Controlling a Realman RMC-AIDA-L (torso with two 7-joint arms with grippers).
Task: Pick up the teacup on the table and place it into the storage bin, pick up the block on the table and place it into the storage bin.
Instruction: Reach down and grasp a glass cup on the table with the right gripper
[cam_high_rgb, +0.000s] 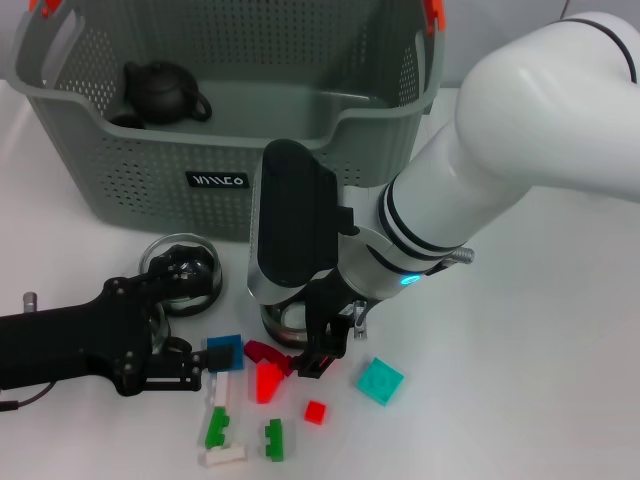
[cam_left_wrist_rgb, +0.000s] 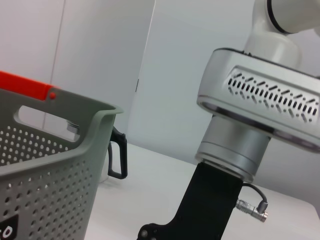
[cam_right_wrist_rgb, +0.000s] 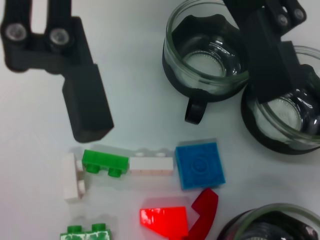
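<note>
Reaching low over the blocks (cam_high_rgb: 265, 382), the right gripper (cam_high_rgb: 322, 352) is spread wide; left gripper (cam_high_rgb: 200, 362) fully open

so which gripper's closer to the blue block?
Left. The left gripper sits right beside the blue block, fingertips well above it; the right gripper hovers farther off, past the red pieces.

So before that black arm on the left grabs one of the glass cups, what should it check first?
1. Jaws of the left gripper open: ok, they are spread wide.
2. Jaws level with a glass teacup: not ok, they are higher up.
3. Is the neighbouring teacup clear: not ok, one jaw overlaps it.
4. Room in the storage bin: ok, only a black teapot shows inside.
5. Is the right gripper out of the way: cannot tell; it hangs low by the red block.
</note>
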